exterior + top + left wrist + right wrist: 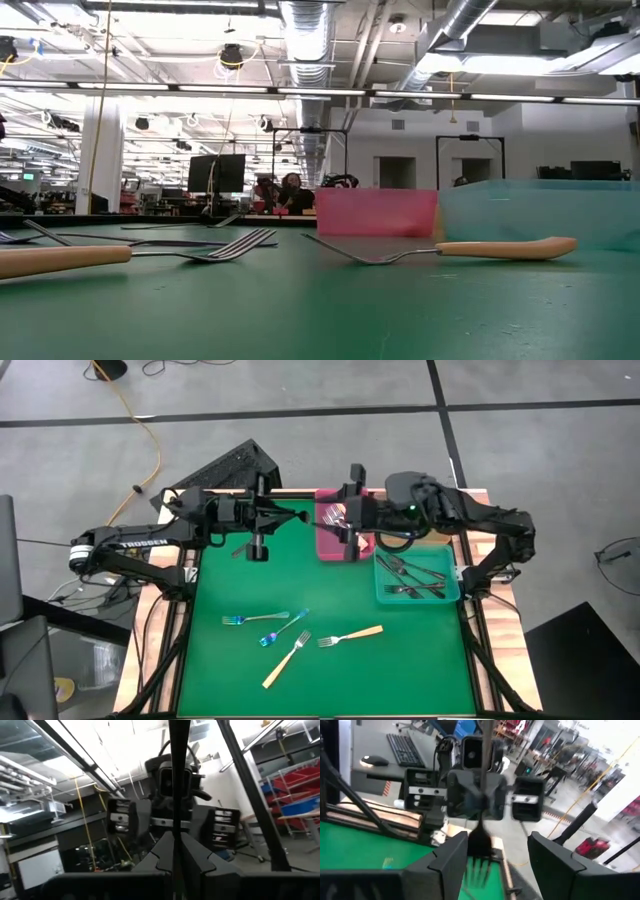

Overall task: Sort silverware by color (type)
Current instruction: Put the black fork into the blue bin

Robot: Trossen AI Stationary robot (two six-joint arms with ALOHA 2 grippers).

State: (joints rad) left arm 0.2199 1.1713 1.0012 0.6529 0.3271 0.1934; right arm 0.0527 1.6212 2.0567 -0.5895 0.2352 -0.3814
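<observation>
Silverware is lying in three places: two slim tan-handled silver forks [350,635] and two shiny iridescent blue forks [283,628] are resting loose on the green worktop [420,660] near its middle, dark black metal forks [415,578] are sitting in the clear teal tray [452,592] at the right, and a pink bin [328,542] at the far edge is likely taking another kind.

Both arms are meeting above the far edge for what looks like a hand-over. The left gripper [300,515] is pinching shut on a dark slim fork [481,839], though its colour is hard to judge. The right gripper [335,518] is facing it with jaws spread wide, holding nothing. Nothing is blocking the loose forks; a keyboard [225,468] is lying beyond the worktop.
</observation>
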